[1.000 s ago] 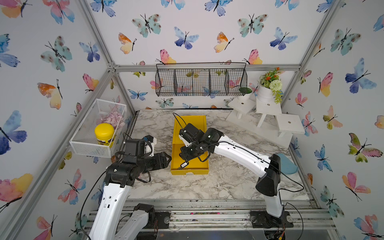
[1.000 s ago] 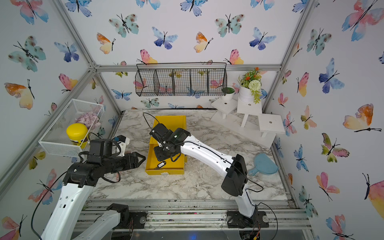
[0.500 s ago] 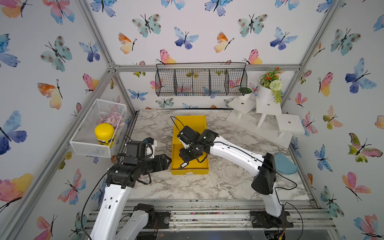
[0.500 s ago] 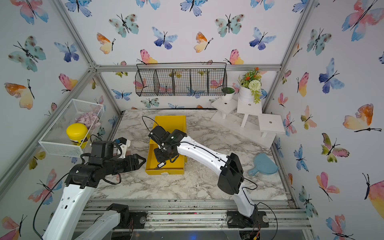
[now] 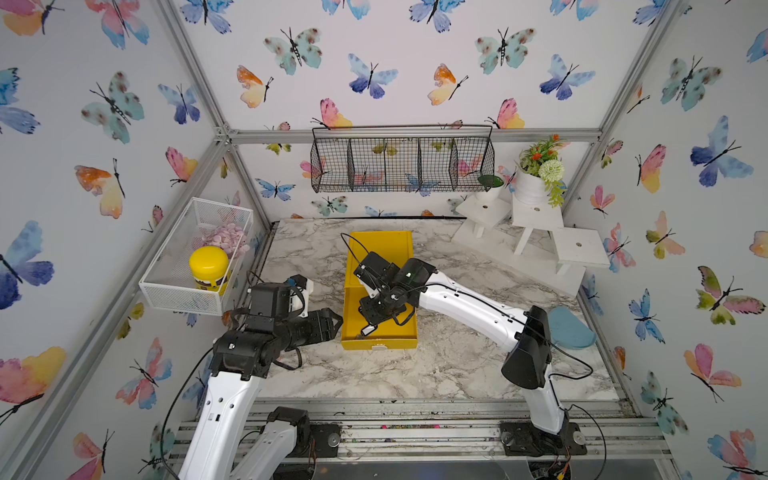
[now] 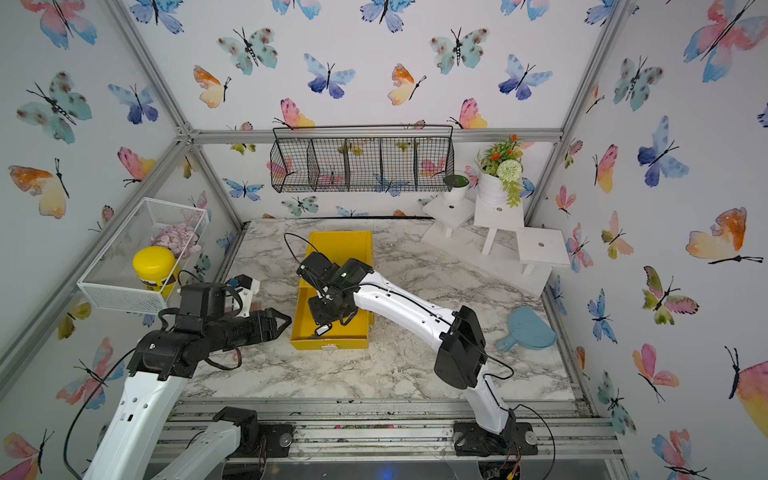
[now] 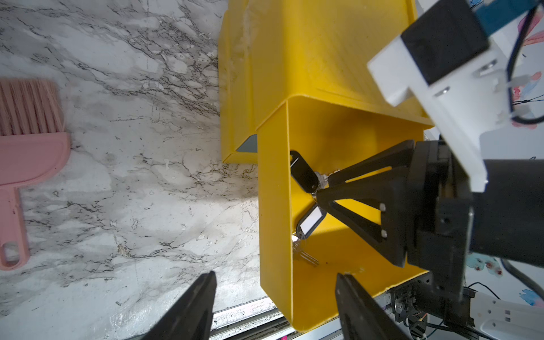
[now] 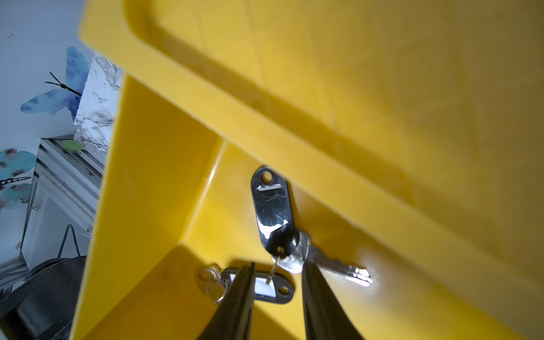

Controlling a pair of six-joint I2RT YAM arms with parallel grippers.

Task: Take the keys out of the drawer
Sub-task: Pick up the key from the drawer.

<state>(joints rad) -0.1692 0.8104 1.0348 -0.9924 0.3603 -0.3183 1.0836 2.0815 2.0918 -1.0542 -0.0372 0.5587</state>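
The yellow drawer [image 5: 380, 343] [image 6: 328, 343] stands pulled out of its yellow housing [image 5: 380, 249]. Two bunches of keys lie inside near its left wall. One has a glossy black tag [image 8: 272, 212] [image 7: 303, 173], the other a black tag with a white label [image 8: 265, 287] [image 7: 310, 222] [image 5: 368, 331]. My right gripper [image 8: 278, 266] [image 5: 371, 324] [image 7: 321, 188] reaches down into the drawer. Its jaws stand narrowly open, on either side of the glossy tag's ring, gripping nothing. My left gripper [image 7: 276, 275] [image 5: 336, 322] is wide open just outside the drawer's left front corner.
A pink brush [image 7: 26, 141] lies on the marble left of the drawer. A white wire basket holding a yellow-lidded jar [image 5: 208, 266] hangs on the left wall. White steps with a plant pot [image 5: 536, 216] fill the back right, and a blue pan [image 5: 571, 328] lies at the right edge.
My right gripper has sunk lower inside the drawer, and its jaws have narrowed a little. The left arm has barely moved.
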